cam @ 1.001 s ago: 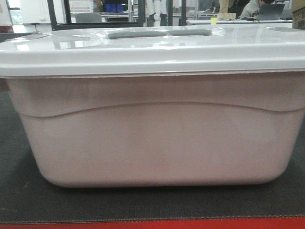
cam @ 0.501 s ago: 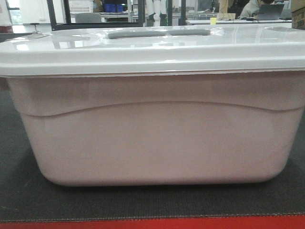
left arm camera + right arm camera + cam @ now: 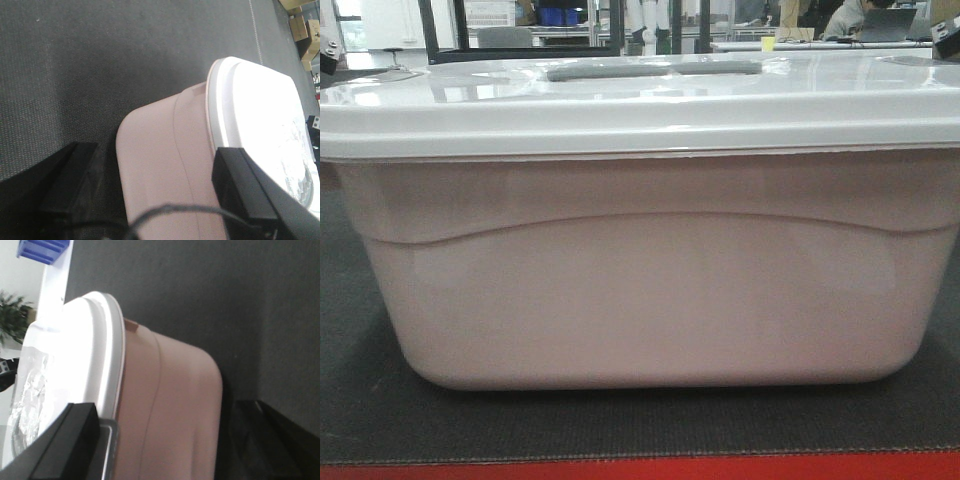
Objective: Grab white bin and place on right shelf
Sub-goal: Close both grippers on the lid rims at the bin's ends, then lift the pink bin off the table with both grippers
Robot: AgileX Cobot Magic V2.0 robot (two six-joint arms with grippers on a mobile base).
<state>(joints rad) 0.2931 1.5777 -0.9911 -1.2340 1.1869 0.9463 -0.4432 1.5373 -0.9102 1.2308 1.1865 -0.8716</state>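
The white bin (image 3: 640, 290) is a pinkish tub with a glossy white lid and a grey handle recess (image 3: 655, 70). It stands on a dark mat and fills the front view. My left gripper (image 3: 157, 187) is open at the bin's left end (image 3: 165, 165), with one finger (image 3: 245, 190) over the lid edge and the other (image 3: 70, 185) low by the mat. My right gripper (image 3: 167, 440) is open at the bin's right end (image 3: 175, 405), with one finger (image 3: 70, 440) over the lid and the other (image 3: 270, 440) by the mat. The right shelf is out of view.
The dark mat (image 3: 360, 420) lies on a table with a red front edge (image 3: 640, 470). Behind the bin are black frames, tables, blue bins (image 3: 558, 15) and a seated person (image 3: 865, 15). Cardboard boxes (image 3: 305, 30) stand beyond the mat.
Small dark parts of both grippers have come into the front view at the top left and top right edges. The bin has not moved.
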